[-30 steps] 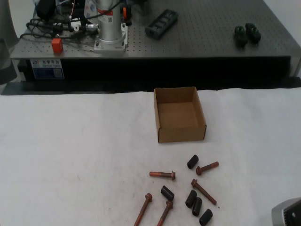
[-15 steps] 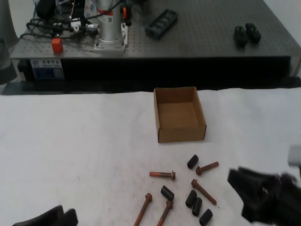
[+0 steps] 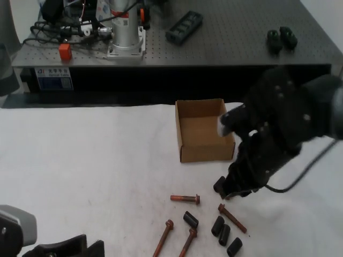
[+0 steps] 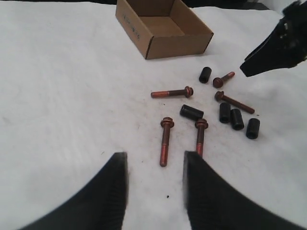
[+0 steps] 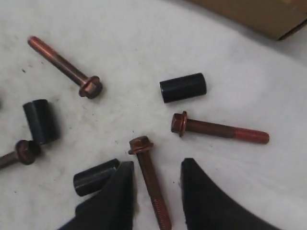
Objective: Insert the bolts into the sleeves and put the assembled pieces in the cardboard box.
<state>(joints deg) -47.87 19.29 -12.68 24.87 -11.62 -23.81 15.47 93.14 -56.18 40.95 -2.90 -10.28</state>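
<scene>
Several rusty bolts (image 3: 185,198) and black sleeves (image 3: 217,225) lie loose on the white cloth in front of the open cardboard box (image 3: 178,128). My right gripper (image 3: 236,188) hangs low over the group's far side, near the box. In the right wrist view it (image 5: 156,191) is open, its fingers either side of one bolt (image 5: 148,167), with a sleeve (image 5: 183,87) and another bolt (image 5: 218,130) just beyond. My left gripper (image 4: 156,189) is open and holds nothing; it stands back from two bolts (image 4: 164,140) that lie side by side. The box (image 4: 163,26) holds nothing.
A metal bench (image 3: 230,37) runs along the back, with a metal column (image 3: 126,32), cables, an orange block (image 3: 65,51) and black parts (image 3: 184,25). White cloth (image 3: 80,160) stretches bare to the left of the bolts.
The right arm swept in from the lower right and now hangs over the bolts in front of the box. The left gripper has come further into view at the bottom left.
</scene>
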